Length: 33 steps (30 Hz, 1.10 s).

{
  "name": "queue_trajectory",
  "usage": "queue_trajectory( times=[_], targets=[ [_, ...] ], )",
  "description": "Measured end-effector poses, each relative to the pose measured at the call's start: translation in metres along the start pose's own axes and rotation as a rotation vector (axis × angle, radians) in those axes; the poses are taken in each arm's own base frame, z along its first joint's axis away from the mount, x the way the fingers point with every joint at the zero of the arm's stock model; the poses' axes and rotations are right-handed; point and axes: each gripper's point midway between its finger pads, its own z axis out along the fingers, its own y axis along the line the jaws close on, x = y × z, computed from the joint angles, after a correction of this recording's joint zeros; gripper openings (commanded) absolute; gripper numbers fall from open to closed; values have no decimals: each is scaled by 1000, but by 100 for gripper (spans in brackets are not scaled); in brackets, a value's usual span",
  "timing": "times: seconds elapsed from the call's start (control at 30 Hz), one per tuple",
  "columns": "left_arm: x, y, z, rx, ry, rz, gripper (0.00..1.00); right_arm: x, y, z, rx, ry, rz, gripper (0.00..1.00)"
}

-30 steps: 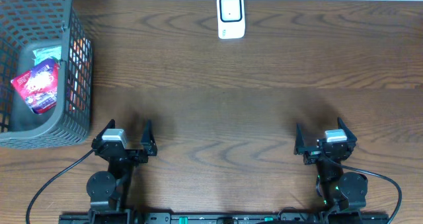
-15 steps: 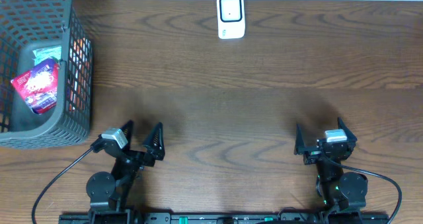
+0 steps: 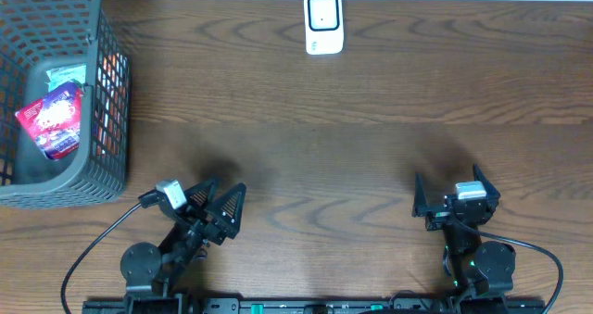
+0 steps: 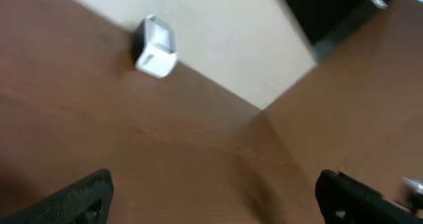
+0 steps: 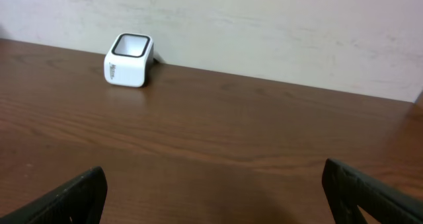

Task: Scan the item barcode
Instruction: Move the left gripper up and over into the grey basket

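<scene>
The item to be scanned, a red packet [image 3: 54,119], is seen lying inside the grey wire basket [image 3: 113,119] at the far left corner of the table [image 3: 371,119], with other wrappers tucked beside it, so it must be lifted out before anything can be read. The scanner [image 3: 323,22] is set at the middle of the table's far edge, against the wall [image 5: 264,26], its window facing up, presumably so that a barcode can be passed over it from above. Neither arm is near either thing: the left gripper [image 3: 225,195] and the right gripper [image 3: 451,189] are both at the near edge, fingers spread wide and nothing held. The left one is angled toward the table's middle rather than toward the basket (its own camera view is tilted and blurred, with the scanner [image 4: 155,47] small at the upper left), while the right one is squared to the far edge, the scanner [image 5: 129,60] plain in its view. The table is dark wood grain, bare between basket and scanner; the wall behind is pale and plain.
</scene>
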Motion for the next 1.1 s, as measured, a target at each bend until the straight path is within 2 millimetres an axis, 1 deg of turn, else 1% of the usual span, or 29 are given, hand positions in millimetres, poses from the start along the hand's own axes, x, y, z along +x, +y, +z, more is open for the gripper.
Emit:
queue_trajectory(
  times=[0.2, 0.23, 0.3, 0.37, 0.43, 0.53, 0.63, 0.77, 0.83, 0.87, 0.93, 0.97, 1.0, 1.1],
  targets=[
    [-23, -35, -3, 135, -79, 89, 98, 0, 0, 0, 0, 0, 0, 99],
    [-29, -45, -6, 161, -98, 112, 98, 0, 0, 0, 0, 0, 0, 99],
    [-39, -57, -9, 181, -120, 136, 98, 0, 0, 0, 0, 0, 0, 99],
    [-51, -71, -14, 198, -156, 173, 98, 0, 0, 0, 0, 0, 0, 99],
    [-68, -88, -21, 211, -210, 219, 98, 0, 0, 0, 0, 0, 0, 99],
    [-91, -104, -31, 198, -298, 259, 98, 0, 0, 0, 0, 0, 0, 99],
    [-116, -111, -39, 151, -399, 275, 98, 0, 0, 0, 0, 1, 0, 99],
    [-151, -111, -47, 49, -522, 292, 98, 0, 0, 0, 0, 1, 0, 99],
    [-169, -112, -50, -1, -569, 298, 98, 0, 0, 0, 0, 1, 0, 99],
    [-182, -115, -51, -35, -598, 309, 98, 0, 0, 0, 0, 1, 0, 99],
    [-198, -117, -52, -85, -628, 334, 98, 0, 0, 0, 0, 0, 0, 99],
    [-216, -120, -53, -131, -661, 360, 98, 1, 0, 0, 0, 2, 0, 99],
    [-222, -121, -53, -148, -675, 366, 98, 0, 0, 0, 0, 2, 0, 99],
    [-270, -119, -63, -318, -804, 377, 98, 0, 0, 0, 0, 2, 0, 99]
  ],
)
